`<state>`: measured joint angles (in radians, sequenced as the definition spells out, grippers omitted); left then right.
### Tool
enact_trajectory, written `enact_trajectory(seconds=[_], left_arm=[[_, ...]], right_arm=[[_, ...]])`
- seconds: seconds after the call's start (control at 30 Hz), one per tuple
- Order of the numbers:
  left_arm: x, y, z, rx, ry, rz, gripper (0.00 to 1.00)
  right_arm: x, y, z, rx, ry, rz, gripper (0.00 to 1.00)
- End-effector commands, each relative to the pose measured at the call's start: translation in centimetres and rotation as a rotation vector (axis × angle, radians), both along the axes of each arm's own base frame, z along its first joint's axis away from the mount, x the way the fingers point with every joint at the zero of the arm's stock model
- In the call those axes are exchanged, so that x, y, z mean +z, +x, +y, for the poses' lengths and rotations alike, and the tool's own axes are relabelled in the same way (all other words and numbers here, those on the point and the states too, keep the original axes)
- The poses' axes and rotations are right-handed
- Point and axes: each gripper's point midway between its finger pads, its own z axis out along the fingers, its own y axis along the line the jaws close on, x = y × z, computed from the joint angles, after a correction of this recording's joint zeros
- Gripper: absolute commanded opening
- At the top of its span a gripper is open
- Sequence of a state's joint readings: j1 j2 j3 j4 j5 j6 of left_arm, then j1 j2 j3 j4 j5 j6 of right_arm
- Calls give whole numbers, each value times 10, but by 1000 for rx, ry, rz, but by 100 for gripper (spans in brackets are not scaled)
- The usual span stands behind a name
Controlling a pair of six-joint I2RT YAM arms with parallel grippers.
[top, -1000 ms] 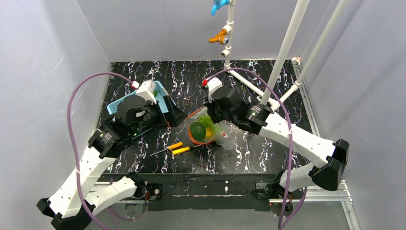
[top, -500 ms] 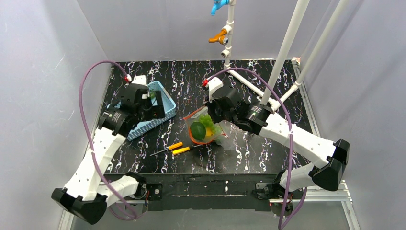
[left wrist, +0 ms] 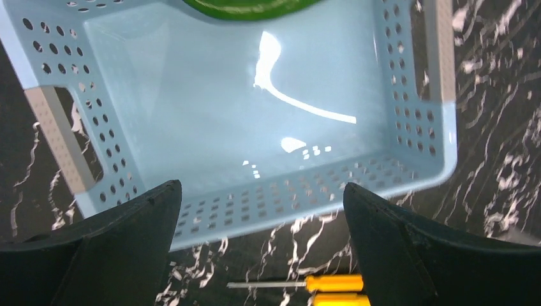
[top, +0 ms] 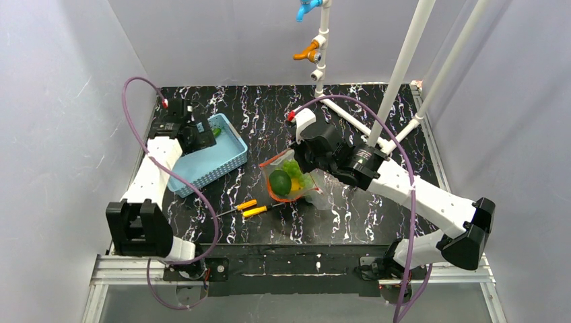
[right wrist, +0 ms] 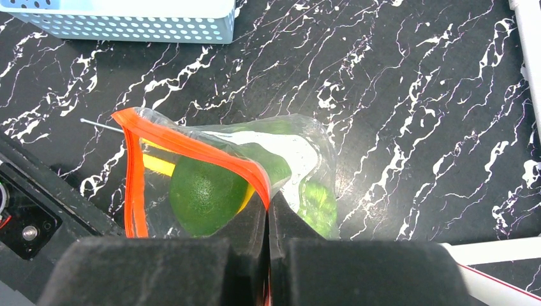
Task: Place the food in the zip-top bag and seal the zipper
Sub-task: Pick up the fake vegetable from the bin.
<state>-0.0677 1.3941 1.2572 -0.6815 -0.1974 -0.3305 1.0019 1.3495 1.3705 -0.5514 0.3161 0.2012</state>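
The clear zip-top bag (top: 291, 180) lies mid-table with its mouth propped open. Its red-orange zipper (right wrist: 185, 148) runs round the mouth. Inside are a dark green oval (right wrist: 203, 195), a yellow piece (top: 294, 186) and light green vegetables (right wrist: 316, 205). My right gripper (right wrist: 268, 205) is shut on the zipper edge and holds it up; it also shows in the top view (top: 297, 159). My left gripper (left wrist: 261, 213) is open and empty above the near wall of the light blue basket (left wrist: 395, 95). One green food piece (left wrist: 249, 6) lies in the basket's far end, also in the top view (top: 217, 132).
Two orange-handled screwdrivers (top: 248, 208) lie on the black marbled table in front of the bag. White pipes (top: 350, 121) with coloured taps stand at the back right. Grey walls close in both sides.
My left arm has swung away from the bag, back and left, and now hangs over the basket. The right gripper and the bag have barely moved.
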Motion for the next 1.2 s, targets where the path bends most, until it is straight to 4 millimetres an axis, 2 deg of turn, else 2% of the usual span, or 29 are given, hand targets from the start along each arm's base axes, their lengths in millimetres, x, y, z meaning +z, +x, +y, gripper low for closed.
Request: enact_trajectory(seconds=[0.0,0.07,0.2,0.5,0.67,0.83,1.0,1.1,1.17], left_arm=[[-6,30,26,125,-138,-53,97],[-20,40,42,221,-230,-56,96],[-40,59,57,334,-398,-91,94],[-90,75,70,511,-576,-126,91],[-98,83,77,570,-595,-250,88],[-111,81,86,627,-595,-290,85],[-117,86,87,636,-612,-330,74],[-111,90,90,620,-603,-382,67],[-112,89,92,629,-592,-371,66]], right_arm=[[23,1,-4,-9,50,-59,1],[22,0,-3,-3,52,-55,1],[21,1,0,-1,44,-49,1],[17,3,5,6,34,-40,1],[16,6,3,-1,17,-50,1],[17,6,3,-2,17,-54,1],[15,5,3,0,14,-49,1],[14,6,2,-2,11,-48,1],[15,6,3,-3,11,-50,1]])
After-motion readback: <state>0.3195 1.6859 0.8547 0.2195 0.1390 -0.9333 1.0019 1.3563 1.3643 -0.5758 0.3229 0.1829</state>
